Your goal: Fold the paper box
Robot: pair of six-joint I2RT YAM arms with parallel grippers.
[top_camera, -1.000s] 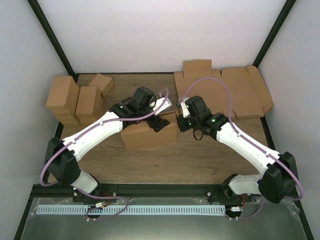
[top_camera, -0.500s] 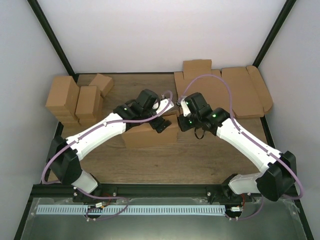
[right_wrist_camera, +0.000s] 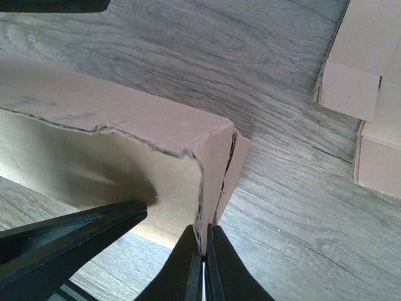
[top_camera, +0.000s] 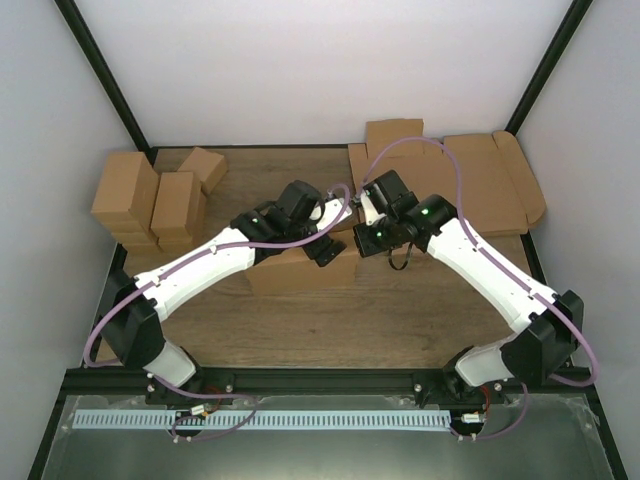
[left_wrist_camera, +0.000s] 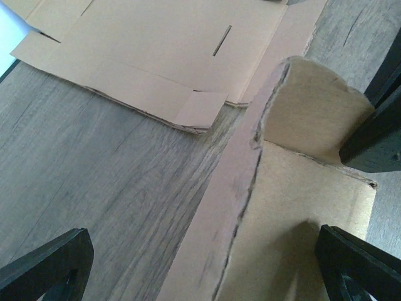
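Observation:
The paper box (top_camera: 296,272) stands half folded in the middle of the table, its brown walls raised. My left gripper (top_camera: 322,246) hangs open over its right end. In the left wrist view the left gripper (left_wrist_camera: 200,266) straddles the box's long wall (left_wrist_camera: 219,207), with neither finger touching it. My right gripper (top_camera: 362,238) is shut on the box's right end. In the right wrist view the right gripper (right_wrist_camera: 204,243) pinches the doubled end wall at the corner of the paper box (right_wrist_camera: 119,113). One left finger (right_wrist_camera: 69,241) reaches inside the box.
Flat die-cut cardboard sheets (top_camera: 470,188) lie at the back right, and their edge shows in the wrist views (left_wrist_camera: 156,56) (right_wrist_camera: 369,81). Several folded brown cartons (top_camera: 150,200) are stacked at the back left. Black frame posts run along the table's sides.
My right gripper has shifted a little left and toward the back, staying shut on the box's end wall. The left gripper has edged right over the box, still open.

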